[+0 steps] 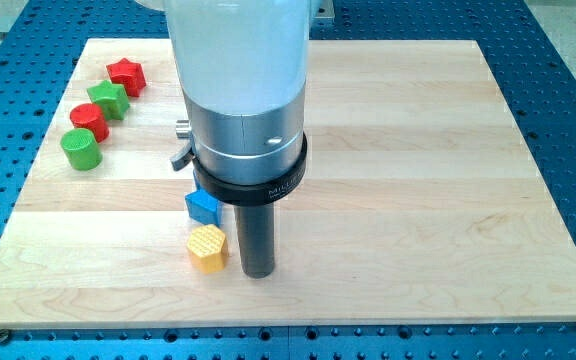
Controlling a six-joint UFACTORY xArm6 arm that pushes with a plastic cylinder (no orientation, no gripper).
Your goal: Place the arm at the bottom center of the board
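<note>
My tip [258,273] rests on the wooden board [418,200] near the bottom, a little left of centre. A yellow hexagonal block [207,248] lies just to the tip's left, close to the rod, with a narrow gap showing. A blue block [202,207] sits just above the yellow one, partly hidden by the arm's collar. At the board's upper left stand a red star block [126,75], a green star block [109,98], a red cylinder [88,120] and a green cylinder [80,149], in a diagonal row.
The arm's wide white and silver body [240,90] hides the board's upper middle. A blue perforated table [568,100] surrounds the board on all sides.
</note>
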